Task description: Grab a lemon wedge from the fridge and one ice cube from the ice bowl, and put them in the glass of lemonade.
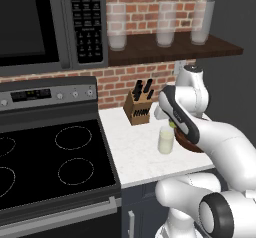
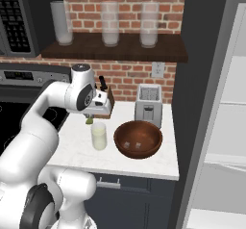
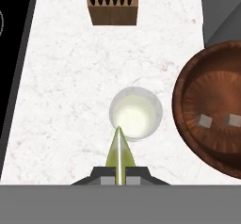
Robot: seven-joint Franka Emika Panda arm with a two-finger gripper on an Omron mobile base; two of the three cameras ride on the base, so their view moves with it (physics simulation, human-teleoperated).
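The fridge (image 2: 211,103) stands open at the right, cut off. On the counter (image 3: 66,86), toaster (image 2: 148,105) and knife block (image 1: 137,107) stand far, the ice bowl (image 2: 138,139) right of the glass of lemonade (image 2: 99,135). Above its rim, the claw (image 3: 119,169) pinches the lemon wedge (image 3: 119,152), fingers mostly hidden.

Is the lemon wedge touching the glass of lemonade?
Apart: the right base view shows the lemon wedge held above and beside the glass, counter visible between them.
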